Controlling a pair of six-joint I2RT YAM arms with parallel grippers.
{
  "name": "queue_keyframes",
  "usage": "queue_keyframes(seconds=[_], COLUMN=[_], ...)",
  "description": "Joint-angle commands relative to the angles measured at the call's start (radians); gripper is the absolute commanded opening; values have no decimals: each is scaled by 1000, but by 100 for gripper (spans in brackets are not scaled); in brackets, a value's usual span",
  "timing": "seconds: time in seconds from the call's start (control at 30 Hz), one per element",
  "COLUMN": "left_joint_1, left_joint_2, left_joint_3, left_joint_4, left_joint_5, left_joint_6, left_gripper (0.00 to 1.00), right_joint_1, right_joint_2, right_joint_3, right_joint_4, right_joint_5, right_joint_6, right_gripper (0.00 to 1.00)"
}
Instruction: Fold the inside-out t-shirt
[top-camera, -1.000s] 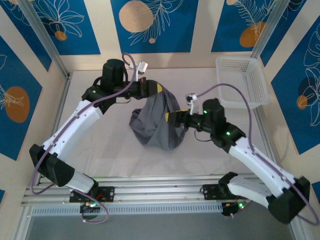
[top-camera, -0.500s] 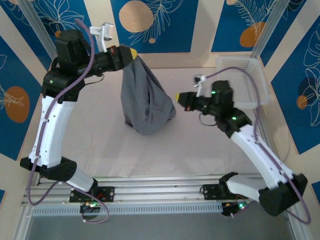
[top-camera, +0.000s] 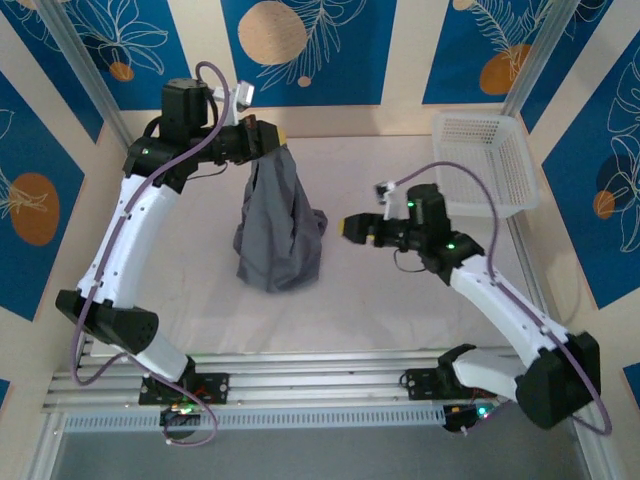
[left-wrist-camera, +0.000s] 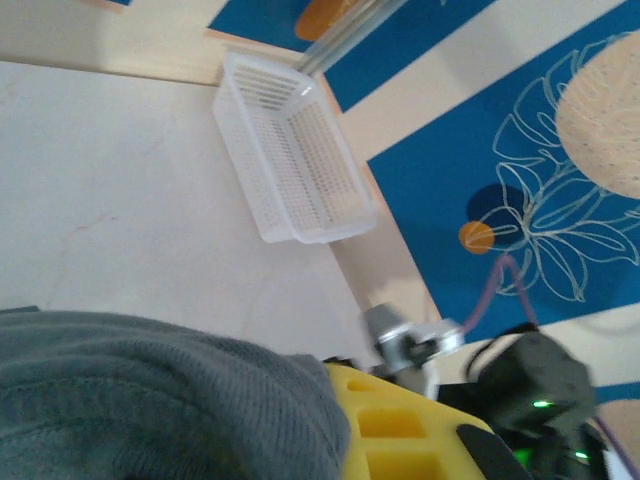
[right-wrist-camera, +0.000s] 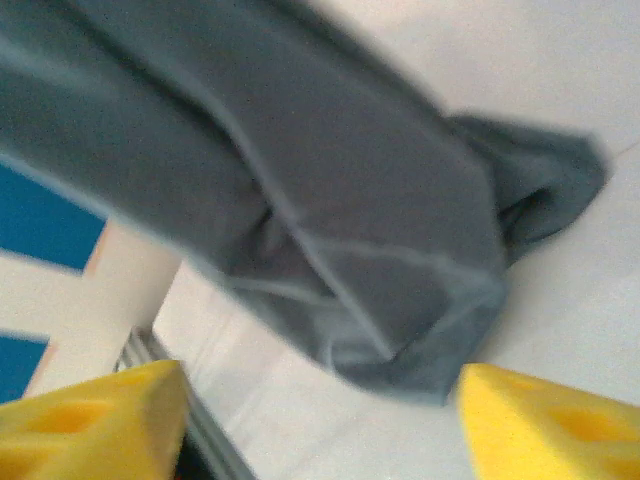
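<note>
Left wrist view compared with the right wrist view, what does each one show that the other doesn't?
Left wrist: the white basket by the blue patterned wall. Right wrist: the open right gripper and the bottom end of the grey t-shirt. Both: that t-shirt's cloth and the pale table.

The t-shirt (top-camera: 275, 240) is soft, matt grey cloth; the basket (top-camera: 478, 119) is white perforated plastic; the table (top-camera: 380, 292) looks smooth and matt.

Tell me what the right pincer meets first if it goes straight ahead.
Probably the grey t-shirt hanging from the left pincer: the open right pincer points at its lower folds. The gap between them is hard to judge.
</note>
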Motion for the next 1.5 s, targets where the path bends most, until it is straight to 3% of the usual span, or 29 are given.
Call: queue_keyframes(seconds=[0.0, 0.17, 0.27, 0.3, 0.37, 0.43, 0.6, 0.73, 0.83, 0.93, 1.0, 1.13, 1.27, 1.47], left_joint_1=[-28, -60, -60, -60, -59, -52, 26, 92, 103, 104, 104, 100, 33, -184], left_joint_2=[-28, -49, -58, -61, -67, -75, -112, -90, -58, -27, -20, -71, -191, -225], left_joint_3=[83, 75, 80, 80, 82, 77, -40, -153, -217, -243, -257, -335, -562, -850], left_joint_4=[72, 76, 59, 49, 20, -34, -71, -99, -50, -8, 5, 43, 201, 602], left_joint_5=[97, 82, 72, 70, 55, 6, -124, -325, -340, -316, -305, -254, -101, -44], left_joint_6=[-3, -9, -3, 4, 24, 56, 130, 204, 219, 209, 209, 209, 32, -375], left_gripper=[0, 0, 0, 0, 0, 0, 0, 0, 2, 16, 31, 47, 52, 49], right_joint_1=[77, 111, 116, 116, 113, 104, 44, -133, -222, -217, -218, -218, -217, -200], right_joint_2=[6, 148, 220, 240, 262, 258, 129, -12, -56, -51, -34, -4, 17, 30], right_joint_3=[63, 83, 134, 146, 165, 168, 147, 122, 148, 194, 181, 149, 139, 132], right_joint_4=[118, 360, 356, 353, 336, 315, 265, 406, 484, 376, 396, 433, 411, 408], right_joint_5=[-85, -16, 140, 167, 177, 130, -103, -293, -374, -378, -396, -409, -406, -437], right_joint_6=[-92, -25, -21, -39, -48, -60, 16, 313, 437, 356, 372, 398, 375, 340], right_gripper=[89, 90, 79, 69, 38, 0, 0, 0, 0, 0, 0, 0, 0, 0])
